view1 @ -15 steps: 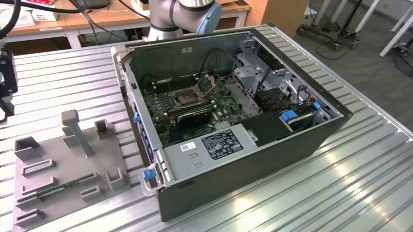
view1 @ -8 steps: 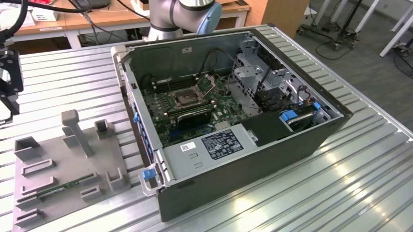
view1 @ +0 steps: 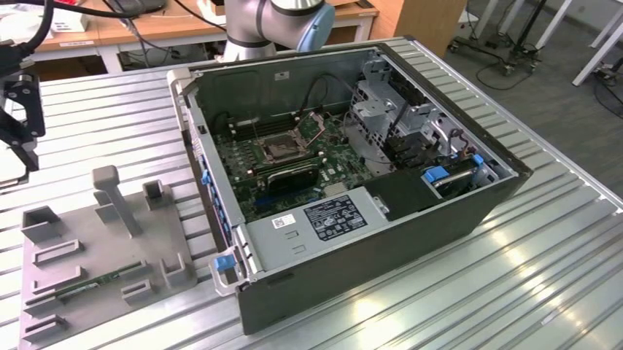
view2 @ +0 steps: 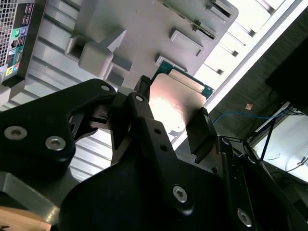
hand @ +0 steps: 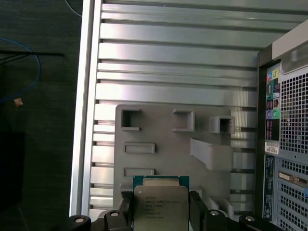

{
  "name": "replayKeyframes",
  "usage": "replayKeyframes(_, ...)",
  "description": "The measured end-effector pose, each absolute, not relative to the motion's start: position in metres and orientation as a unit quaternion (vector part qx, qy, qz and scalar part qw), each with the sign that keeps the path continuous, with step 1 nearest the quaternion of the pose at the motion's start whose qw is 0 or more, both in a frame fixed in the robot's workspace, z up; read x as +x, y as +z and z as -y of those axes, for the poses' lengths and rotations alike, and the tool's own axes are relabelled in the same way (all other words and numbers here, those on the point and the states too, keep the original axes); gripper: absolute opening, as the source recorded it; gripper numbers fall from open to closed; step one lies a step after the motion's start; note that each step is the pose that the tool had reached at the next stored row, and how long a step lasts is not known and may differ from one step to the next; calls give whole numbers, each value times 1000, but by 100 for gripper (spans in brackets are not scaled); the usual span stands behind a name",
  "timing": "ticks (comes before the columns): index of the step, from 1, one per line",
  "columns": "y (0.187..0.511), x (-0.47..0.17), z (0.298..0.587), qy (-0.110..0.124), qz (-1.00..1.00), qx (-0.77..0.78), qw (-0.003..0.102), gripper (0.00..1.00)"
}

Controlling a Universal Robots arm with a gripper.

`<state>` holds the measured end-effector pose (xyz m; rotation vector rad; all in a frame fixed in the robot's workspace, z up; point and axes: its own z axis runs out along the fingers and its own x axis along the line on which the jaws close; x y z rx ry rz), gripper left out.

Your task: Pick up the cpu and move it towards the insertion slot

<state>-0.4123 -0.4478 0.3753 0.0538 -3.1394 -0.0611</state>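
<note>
While the slatted counter [view1: 545,277] carries an open computer case [view1: 389,240] and a grey fixture tray [hand: 163,134], the claw [hand: 160,212] hangs above the tray, well apart from the insertion slot [view1: 277,149] inside the case, pinching the cpu [hand: 160,201] by two opposite edges.

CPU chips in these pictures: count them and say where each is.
1. The cpu is clamped in the gripper above the grey fixture plate. The insertion slot in the open case appears empty. The case's interior is partly hidden.
</note>
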Motion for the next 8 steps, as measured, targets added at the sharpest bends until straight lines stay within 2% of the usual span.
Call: replayKeyframes(8, 375, -405, 448, -20, 1000, 17, 1, 55)
